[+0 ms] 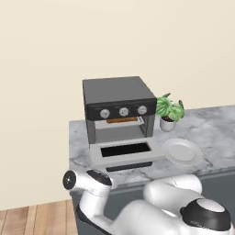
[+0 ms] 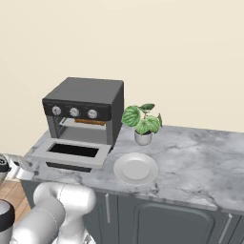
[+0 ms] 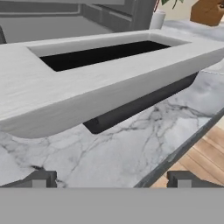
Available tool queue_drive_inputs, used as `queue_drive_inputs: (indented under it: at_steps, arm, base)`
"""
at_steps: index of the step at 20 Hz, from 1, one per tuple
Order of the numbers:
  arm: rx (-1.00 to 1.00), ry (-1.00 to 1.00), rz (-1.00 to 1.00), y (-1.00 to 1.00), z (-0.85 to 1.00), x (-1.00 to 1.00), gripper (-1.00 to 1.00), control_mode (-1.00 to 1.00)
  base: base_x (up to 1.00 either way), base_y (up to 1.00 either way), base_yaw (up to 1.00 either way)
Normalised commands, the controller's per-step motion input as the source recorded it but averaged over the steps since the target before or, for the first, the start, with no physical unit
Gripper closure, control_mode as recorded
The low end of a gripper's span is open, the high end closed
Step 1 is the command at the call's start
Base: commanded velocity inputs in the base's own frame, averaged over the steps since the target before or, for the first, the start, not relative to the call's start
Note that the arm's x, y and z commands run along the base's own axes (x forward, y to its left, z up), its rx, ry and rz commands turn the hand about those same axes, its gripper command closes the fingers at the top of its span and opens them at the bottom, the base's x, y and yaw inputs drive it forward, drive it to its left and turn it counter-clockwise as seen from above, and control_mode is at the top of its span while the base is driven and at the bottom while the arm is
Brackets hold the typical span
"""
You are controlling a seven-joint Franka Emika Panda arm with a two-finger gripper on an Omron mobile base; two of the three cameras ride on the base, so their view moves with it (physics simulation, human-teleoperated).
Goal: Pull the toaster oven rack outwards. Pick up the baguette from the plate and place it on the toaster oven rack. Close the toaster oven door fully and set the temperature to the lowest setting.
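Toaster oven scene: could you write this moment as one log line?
baguette on rack inside oven | door open flat | plate empty | gripper open, below door handle

Baguette (image 1: 122,120) on rack (image 1: 120,123) inside oven (image 1: 118,104), door (image 1: 125,152) flat before it, plate (image 1: 183,151) right.

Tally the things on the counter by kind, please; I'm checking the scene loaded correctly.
Toaster oven: 1
Silver knobs on its strip: 3
Baguette, on the rack inside: 1
Plate, bare: 1
Potted plant: 1
Brown wooden block: 1
Total: 8
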Motion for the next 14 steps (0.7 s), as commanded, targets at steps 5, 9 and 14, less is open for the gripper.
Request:
queue_drive_inputs:
  at_steps: [5,9,14]
  arm:
    - [0.0,0.0,0.0,0.0,-0.05,0.24,-1.0,-1.0]
    - [-0.01,0.0,0.0,0.0,-0.19,0.31,-1.0,-1.0]
    - [-0.07,0.0,0.0,0.01,-0.25,0.22,-1.0,-1.0]
  base:
    - [0.0,0.0,0.0]
    - [0.0,0.0,0.0]
    - [0.0,0.0,0.0]
